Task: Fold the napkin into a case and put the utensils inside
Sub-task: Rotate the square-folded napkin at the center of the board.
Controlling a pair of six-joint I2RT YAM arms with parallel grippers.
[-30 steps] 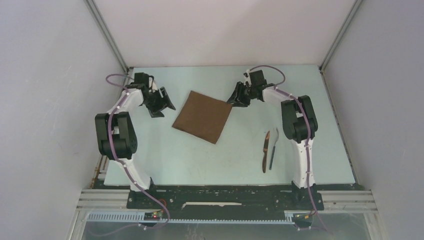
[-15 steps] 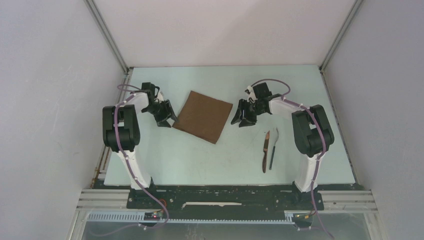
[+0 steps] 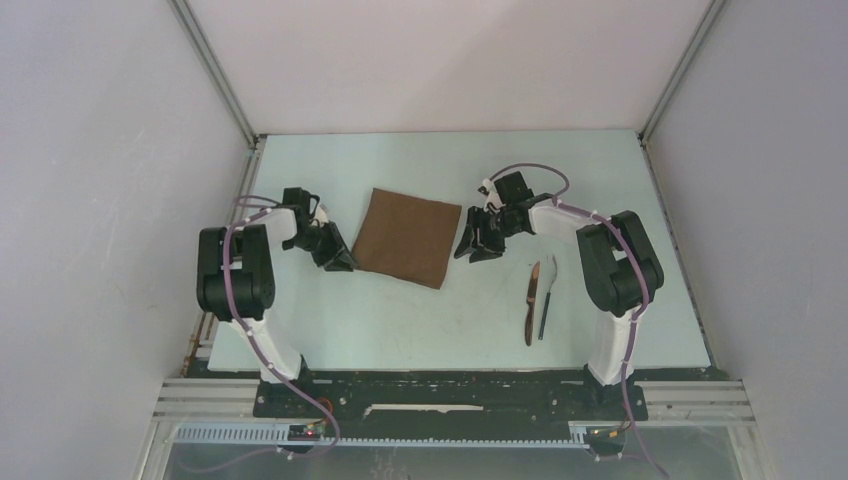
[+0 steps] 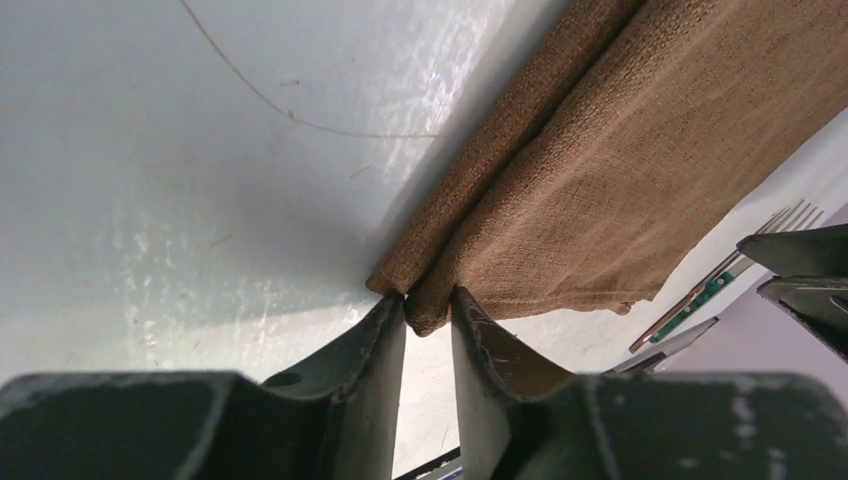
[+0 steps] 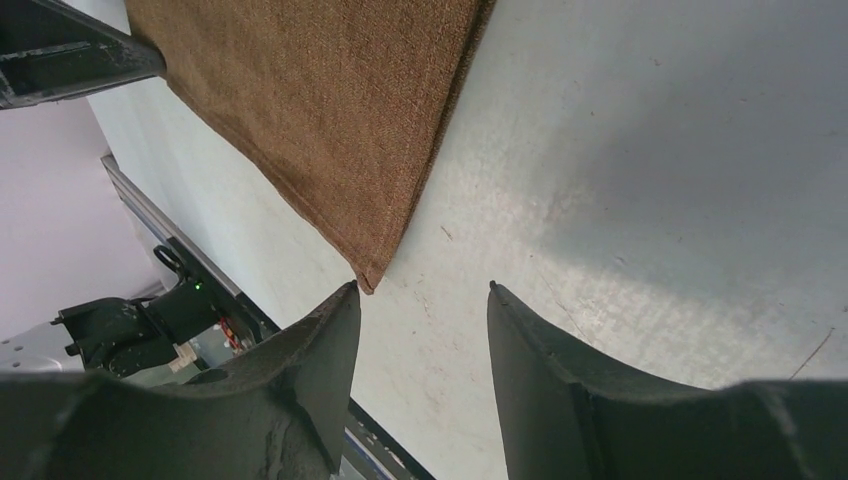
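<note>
The brown napkin [image 3: 405, 238] lies folded flat on the table, a doubled square. My left gripper [image 3: 343, 262] sits low at its near-left corner. In the left wrist view the jaws [image 4: 428, 295] are narrow and pinch the corner of the napkin [image 4: 600, 170] between the tips. My right gripper [image 3: 472, 250] stands open just off the napkin's right edge. Nothing is between its fingers [image 5: 422, 288], and the napkin's corner [image 5: 368, 280] lies a little beyond the left fingertip. The utensils, a wooden-handled knife [image 3: 531, 305] and a fork [image 3: 547, 295], lie side by side to the right.
Pale table top [image 3: 400, 320] with white walls on three sides. The arm bases and a black rail [image 3: 440, 385] run along the near edge. The left gripper's dark finger [image 5: 70, 50] shows at the top left of the right wrist view.
The left gripper came down to the napkin's near-left corner and closed its jaws onto it. The right gripper drew nearer along the napkin's right edge. The napkin turned slightly.
</note>
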